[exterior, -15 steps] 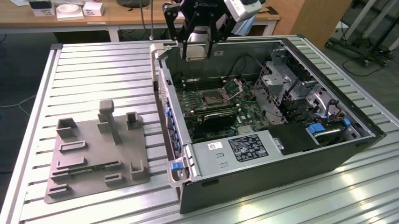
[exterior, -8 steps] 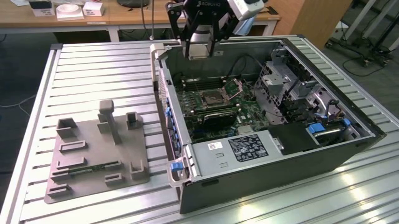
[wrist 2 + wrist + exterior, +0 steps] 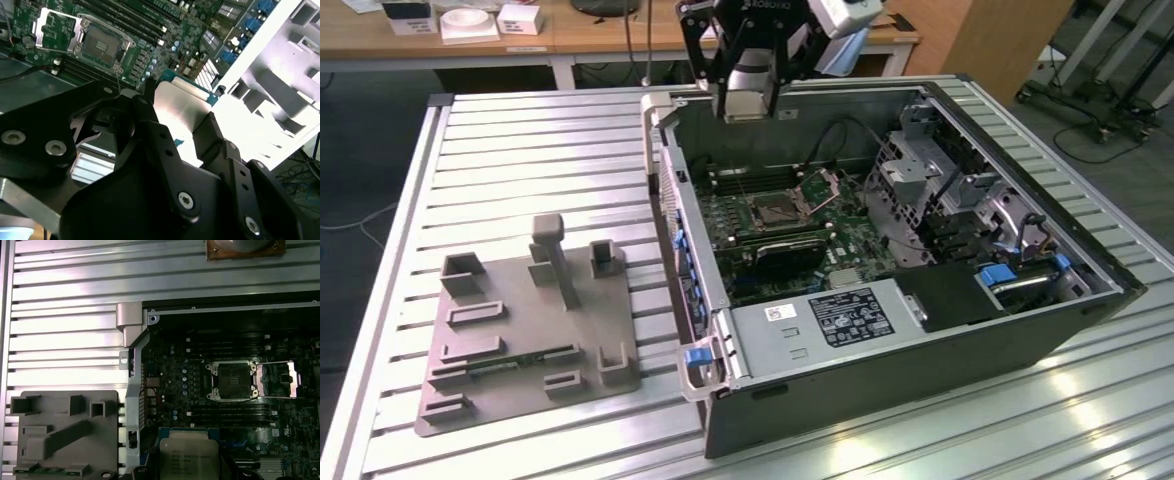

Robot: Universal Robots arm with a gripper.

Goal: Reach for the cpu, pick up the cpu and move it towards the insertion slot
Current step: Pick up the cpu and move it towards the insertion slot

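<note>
The robot's gripper hangs high over the far edge of the open computer case, and its black jaws are closed on the cpu. In the exterior view the cpu shows as a small silver square between the jaws, up in the air and not touching anything. In the second wrist view the gripper pinches the cpu from two sides, with one black finger pressed on one edge and another on the other edge. In the first wrist view the cpu looks like a flat silver plate with a pale rim.

The insertion slot sits down inside the case on the green board. Its metal cover plate is flipped up and open. In the first wrist view the insertion slot has a dark middle with a shiny frame around it. The cpu is well apart from the slot and above it.

On the exterior view's left, a grey holder tray lies on the ribbed metal tabletop, beside the case. A thin green stick lies in the tray.
</note>
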